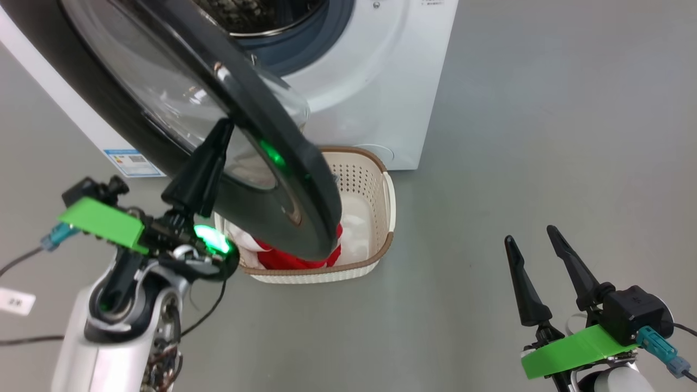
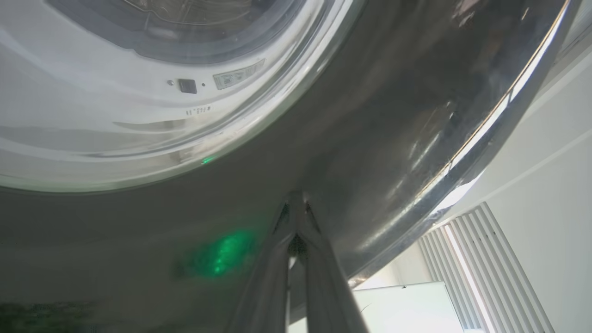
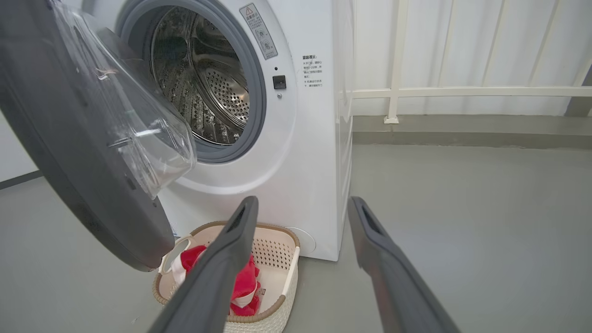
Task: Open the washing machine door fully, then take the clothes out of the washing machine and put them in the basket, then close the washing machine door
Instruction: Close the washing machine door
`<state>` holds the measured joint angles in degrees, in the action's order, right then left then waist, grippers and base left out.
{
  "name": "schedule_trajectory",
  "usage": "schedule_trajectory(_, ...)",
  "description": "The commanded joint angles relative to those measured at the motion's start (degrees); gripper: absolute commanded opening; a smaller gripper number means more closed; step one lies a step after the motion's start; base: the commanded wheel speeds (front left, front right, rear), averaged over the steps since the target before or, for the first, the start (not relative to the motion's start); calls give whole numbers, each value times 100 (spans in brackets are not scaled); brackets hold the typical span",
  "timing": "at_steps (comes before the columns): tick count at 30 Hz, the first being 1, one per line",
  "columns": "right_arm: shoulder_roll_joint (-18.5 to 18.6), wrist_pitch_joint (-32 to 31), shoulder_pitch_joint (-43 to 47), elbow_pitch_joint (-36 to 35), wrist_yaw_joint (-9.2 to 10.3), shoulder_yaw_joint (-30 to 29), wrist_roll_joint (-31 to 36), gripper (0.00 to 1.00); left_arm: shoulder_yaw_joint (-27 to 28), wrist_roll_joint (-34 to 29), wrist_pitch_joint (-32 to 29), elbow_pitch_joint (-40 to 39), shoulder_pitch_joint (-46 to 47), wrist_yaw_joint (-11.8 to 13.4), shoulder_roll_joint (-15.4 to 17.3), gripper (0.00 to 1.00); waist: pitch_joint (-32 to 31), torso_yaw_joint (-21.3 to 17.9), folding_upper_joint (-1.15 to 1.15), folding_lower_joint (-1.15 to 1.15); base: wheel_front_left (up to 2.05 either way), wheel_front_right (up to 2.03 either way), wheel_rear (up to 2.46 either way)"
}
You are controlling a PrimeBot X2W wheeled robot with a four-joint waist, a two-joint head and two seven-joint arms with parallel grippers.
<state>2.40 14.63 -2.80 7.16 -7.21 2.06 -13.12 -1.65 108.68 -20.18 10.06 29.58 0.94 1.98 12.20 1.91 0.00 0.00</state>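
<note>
The washing machine door (image 1: 261, 141) stands partly swung out from the white washing machine (image 1: 381, 81), its black rim over the basket (image 1: 387, 190). My left gripper (image 1: 222, 128) is shut, its tips against the door's glossy black outer face (image 2: 370, 115), holding nothing. In the left wrist view the shut left gripper (image 2: 296, 198) points at that face. Red and white clothes (image 1: 283, 260) lie in the basket, partly hidden by the door. The right wrist view shows the steel drum (image 3: 208, 88), the basket (image 3: 282, 282) and the clothes (image 3: 245, 282). My right gripper (image 1: 528, 235) hangs open at the lower right, away from everything.
Grey floor spreads to the right of the machine. A blue label (image 1: 133, 161) sits low on the machine's front. Cables (image 1: 22, 261) and a white tag (image 1: 16, 301) hang from my left arm. A white railing (image 3: 393, 60) runs behind.
</note>
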Motion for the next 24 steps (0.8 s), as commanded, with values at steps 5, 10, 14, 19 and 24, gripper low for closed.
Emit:
schedule_trajectory(5, 48, 37, -265, -171, -28, 144, 10, 100, -26, 103, 118, 116, 612, -215, 90, 0, 167, -70, 0, 0, 0, 0, 0)
schedule_trajectory(10, 48, 37, -328, -167, -28, 155, 29, 100, -198, 183, 233, 406, 1022, -372, 90, 0, 292, -118, 0, 0, 0, 0, 0)
schedule_trajectory(14, 48, 37, -369, -174, -28, 177, 23, 100, -324, 229, 284, 588, 1240, -474, 90, 0, 369, -163, 0, 0, 0, 0, 0)
schedule_trajectory(19, 48, 37, -402, -169, -28, 196, 19, 100, -401, 221, 347, 838, 1492, -566, 90, 0, 429, -214, 0, 0, 0, 0, 0)
schedule_trajectory(24, 48, 37, -470, -183, -28, 203, 34, 100, -432, 199, 409, 1103, 1794, -642, 89, 0, 530, -270, 0, 0, 0, 0, 0)
